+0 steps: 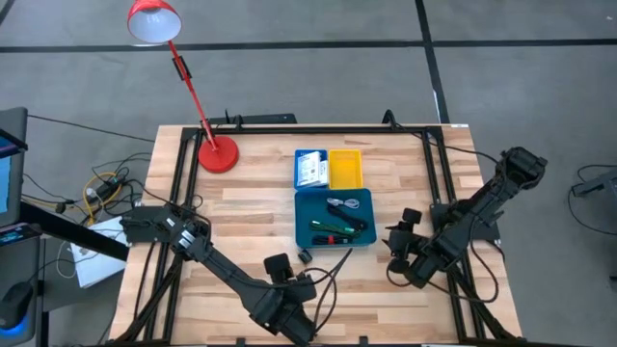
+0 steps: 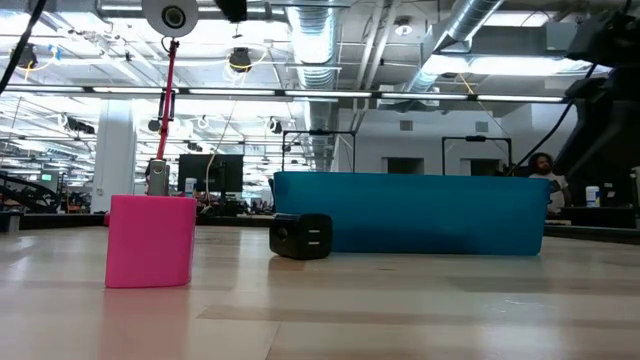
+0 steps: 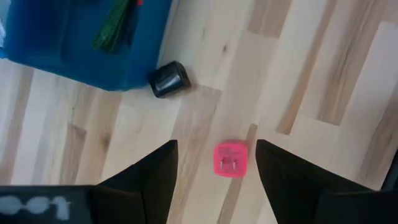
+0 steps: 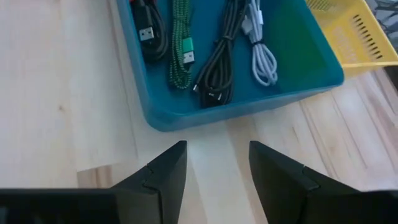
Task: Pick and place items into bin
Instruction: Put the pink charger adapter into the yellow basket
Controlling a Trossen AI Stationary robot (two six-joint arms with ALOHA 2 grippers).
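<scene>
A small pink-red block (image 3: 231,160) lies flat on the wood, also seen in the low view (image 2: 150,240). My left gripper (image 3: 216,143) is open above it, one finger on either side, touching nothing; in the high view it is near the table's near edge (image 1: 285,270). A small black piece (image 3: 169,79) sits by the near wall of the teal tray (image 1: 307,224). That tray holds several cables, one green-and-black (image 4: 180,43). My right gripper (image 4: 217,144) is open just right of the teal tray (image 1: 398,231). White packets (image 1: 308,170) lie in the small blue tray.
A yellow small tray (image 1: 345,169) stands beside the blue one, behind the teal tray. A red desk lamp has its base (image 1: 217,152) on the table's far left part. Bare wood lies left of the trays and along the near edge.
</scene>
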